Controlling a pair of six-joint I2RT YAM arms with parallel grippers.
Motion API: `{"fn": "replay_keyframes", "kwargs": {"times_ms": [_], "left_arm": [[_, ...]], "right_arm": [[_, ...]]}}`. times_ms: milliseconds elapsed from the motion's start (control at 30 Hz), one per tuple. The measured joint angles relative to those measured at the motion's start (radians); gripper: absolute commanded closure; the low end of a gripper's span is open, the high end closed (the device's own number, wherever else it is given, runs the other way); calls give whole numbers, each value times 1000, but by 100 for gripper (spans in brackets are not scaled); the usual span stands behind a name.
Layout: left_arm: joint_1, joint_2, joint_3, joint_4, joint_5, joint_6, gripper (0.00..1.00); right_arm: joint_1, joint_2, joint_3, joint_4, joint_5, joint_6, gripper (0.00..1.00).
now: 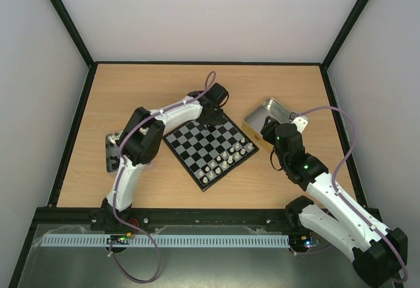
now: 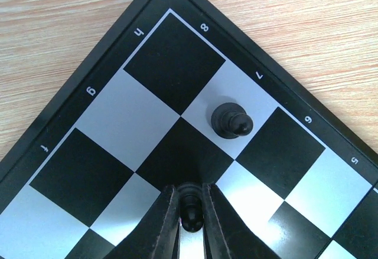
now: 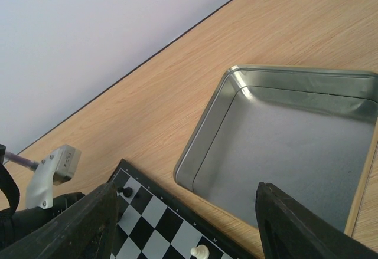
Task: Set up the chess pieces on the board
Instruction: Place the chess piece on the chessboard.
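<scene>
The small black-and-grey checked chessboard [image 1: 197, 147] lies bare across its middle and left squares, open from above, while white chessmen [image 1: 226, 160] crowd its near-right edge. At its far corner the left gripper [image 2: 190, 200], clamped on a black chessman [image 2: 190, 213], has a black pawn [image 2: 230, 119] just beside it, and the left arm [image 1: 174, 109] arches over that side. The open square metal tin [image 3: 295, 147] lies near the board's right corner, the wide-spread right gripper [image 3: 186, 191] beside it

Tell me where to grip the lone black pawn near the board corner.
Grip it by the slim stem under its round head, coming from straight above. The black pawn looks upright on its wider base, with no other piece standing next to it.
</scene>
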Motion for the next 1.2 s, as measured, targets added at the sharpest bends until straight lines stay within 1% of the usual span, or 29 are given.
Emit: {"fn": "replay_keyframes", "kwargs": {"times_ms": [200, 433, 1067, 1133, 1200], "left_arm": [[2, 15, 24, -12, -7, 3, 85], [6, 27, 39, -11, -8, 6, 88], [15, 36, 43, 12, -26, 13, 89], [16, 37, 43, 15, -26, 13, 88], [18, 37, 43, 18, -26, 13, 84]], "right_arm": [[0, 0, -2, 0, 0, 0, 37], [0, 0, -2, 0, 0, 0, 37], [0, -9, -2, -3, 4, 0, 37], [0, -9, -2, -6, 4, 0, 37], [0, -9, -2, -8, 4, 0, 37]]}}
